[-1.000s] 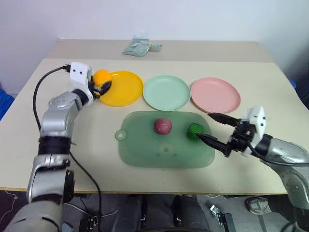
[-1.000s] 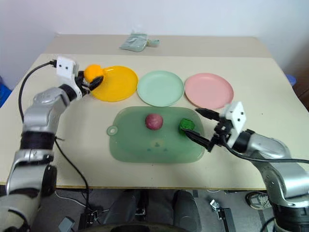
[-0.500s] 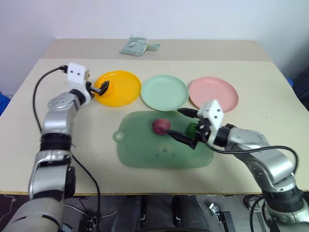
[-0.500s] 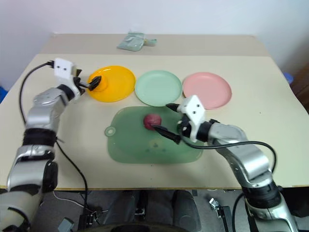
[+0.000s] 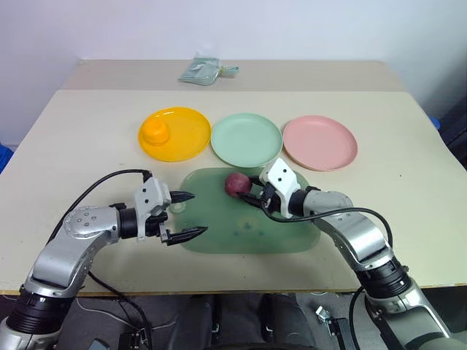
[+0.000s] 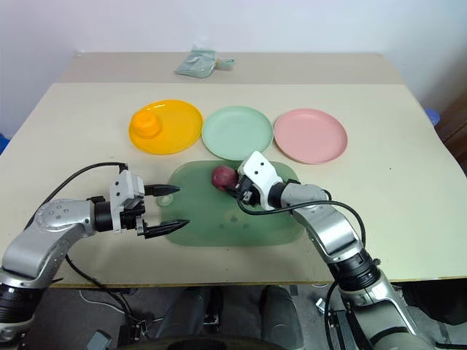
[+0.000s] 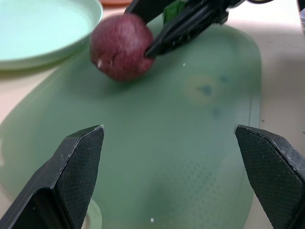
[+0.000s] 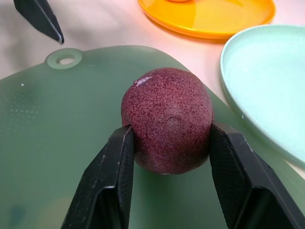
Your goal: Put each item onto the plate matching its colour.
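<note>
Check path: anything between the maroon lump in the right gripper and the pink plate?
Nothing visible. The right gripper is shut on the maroon lump on the green tray; the pink plate is empty.

Beige surface (image 5: 87, 131) made of two tabletops pushed together (seam running across the far side), plain white wall (image 5: 292, 29) behind, even light, dark floor (image 5: 452, 138) at right.

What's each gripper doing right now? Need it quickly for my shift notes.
Left gripper: open, holding nothing, at the green tray's left end.
Right gripper: shut on the maroon lump, which sits on the tray.
</note>
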### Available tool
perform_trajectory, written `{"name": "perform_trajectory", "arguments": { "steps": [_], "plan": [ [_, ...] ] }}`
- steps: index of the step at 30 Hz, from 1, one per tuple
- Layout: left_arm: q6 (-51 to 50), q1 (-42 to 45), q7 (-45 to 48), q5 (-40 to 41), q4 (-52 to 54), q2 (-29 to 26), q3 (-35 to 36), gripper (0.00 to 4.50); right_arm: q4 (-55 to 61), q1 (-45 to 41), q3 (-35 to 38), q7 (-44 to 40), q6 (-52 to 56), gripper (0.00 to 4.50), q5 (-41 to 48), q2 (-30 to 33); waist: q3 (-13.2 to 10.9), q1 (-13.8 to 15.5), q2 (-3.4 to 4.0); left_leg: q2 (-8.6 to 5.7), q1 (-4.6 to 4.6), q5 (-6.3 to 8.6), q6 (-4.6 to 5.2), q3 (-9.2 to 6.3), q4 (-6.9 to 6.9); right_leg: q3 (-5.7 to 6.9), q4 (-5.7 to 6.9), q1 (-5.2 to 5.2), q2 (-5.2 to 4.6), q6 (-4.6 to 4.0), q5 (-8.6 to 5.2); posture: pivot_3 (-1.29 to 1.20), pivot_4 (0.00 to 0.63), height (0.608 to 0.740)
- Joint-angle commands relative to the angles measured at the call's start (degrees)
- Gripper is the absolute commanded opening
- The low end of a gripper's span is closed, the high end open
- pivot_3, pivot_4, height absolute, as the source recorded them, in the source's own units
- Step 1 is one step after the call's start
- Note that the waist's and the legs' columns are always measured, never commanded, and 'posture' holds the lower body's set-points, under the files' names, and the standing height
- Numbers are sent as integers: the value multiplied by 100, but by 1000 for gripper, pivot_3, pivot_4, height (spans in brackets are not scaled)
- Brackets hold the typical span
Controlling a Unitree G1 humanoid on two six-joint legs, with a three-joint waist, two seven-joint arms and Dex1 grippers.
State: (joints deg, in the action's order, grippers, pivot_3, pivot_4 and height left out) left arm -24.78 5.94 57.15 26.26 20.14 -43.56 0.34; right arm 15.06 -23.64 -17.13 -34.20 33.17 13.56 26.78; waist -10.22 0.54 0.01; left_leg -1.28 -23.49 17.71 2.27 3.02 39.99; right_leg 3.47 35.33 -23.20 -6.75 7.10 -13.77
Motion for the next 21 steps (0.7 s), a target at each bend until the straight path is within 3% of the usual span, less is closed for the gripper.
{"name": "perform_trajectory", "arguments": {
  "steps": [1,6,12,18,21],
  "plan": [
    [43,-67,-26,55,171,16,89,4500,410,-162,387,-71,-196,1690,111,-23,0,1,0,0,0,0,0,0,0,0,0,0,0,0,0,0,150,740],
    [180,-37,-56,71,190,208,13,4500,-78,-634,1449,440,52,1690,133,146,0,9,0,0,0,0,1,0,1,0,0,1,0,1,0,0,150,740],
    [196,-9,-62,21,305,423,-206,4500,-1665,-1072,1802,1237,-35,1690,-610,403,0,-3,0,-2,0,0,1,2,-3,0,-1,1,0,-1,0,0,150,740],
    [169,17,-126,-24,387,508,-308,4500,-1792,-1077,1851,955,-650,4436,-586,385,-4,-114,10,2,0,-2,0,12,-14,-5,0,-7,2,0,0,0,150,740],
    [148,-10,-151,-19,418,493,-293,4500,-1174,-730,2044,135,-929,4436,-22,548,-4,-110,10,3,0,-2,0,9,-14,-5,-1,-7,3,0,0,0,150,740]
  ]
}}
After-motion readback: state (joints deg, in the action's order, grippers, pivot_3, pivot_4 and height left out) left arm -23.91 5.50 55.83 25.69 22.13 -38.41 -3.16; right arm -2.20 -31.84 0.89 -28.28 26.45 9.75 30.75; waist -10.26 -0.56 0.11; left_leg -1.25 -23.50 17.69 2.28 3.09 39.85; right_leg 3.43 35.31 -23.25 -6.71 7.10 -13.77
